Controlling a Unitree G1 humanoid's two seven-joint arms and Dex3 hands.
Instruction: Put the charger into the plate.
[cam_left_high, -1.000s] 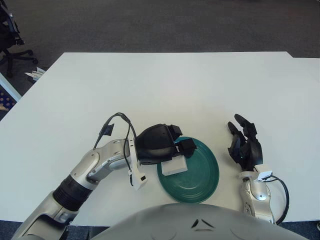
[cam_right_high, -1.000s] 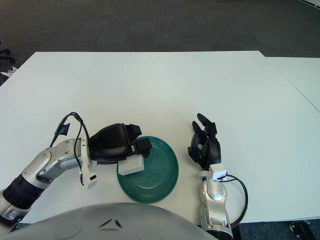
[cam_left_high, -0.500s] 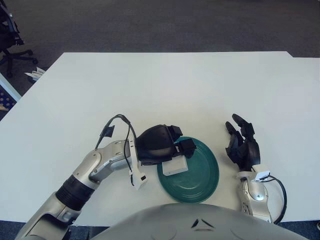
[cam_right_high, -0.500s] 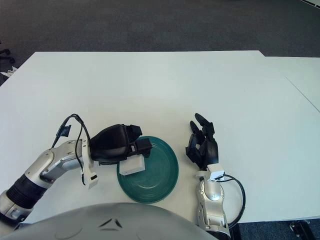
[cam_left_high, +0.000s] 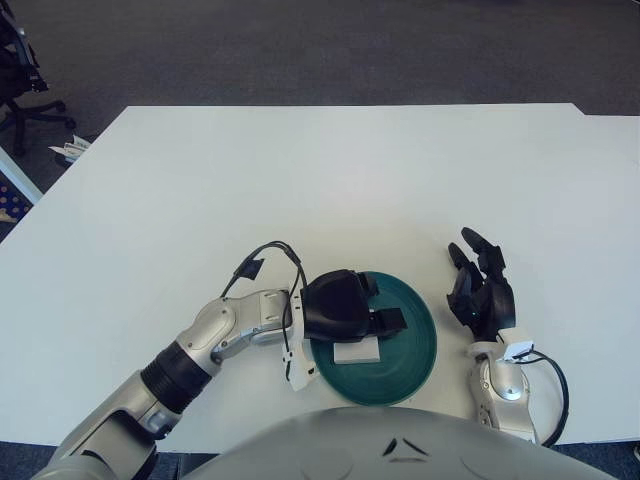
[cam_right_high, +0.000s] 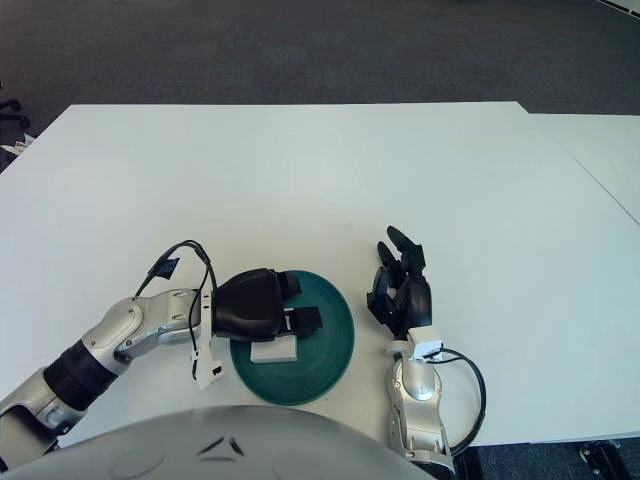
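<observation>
Charger inside plate | left hand grasping it | right hand released, beside plate

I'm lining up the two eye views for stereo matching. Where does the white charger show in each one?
Left eye view: the white charger shows low and just right of centre, inside the green plate, under the left hand.
Right eye view: the charger shows low, left of centre, in the same plate.
Shared landmark: the right hand, right of the plate.
</observation>
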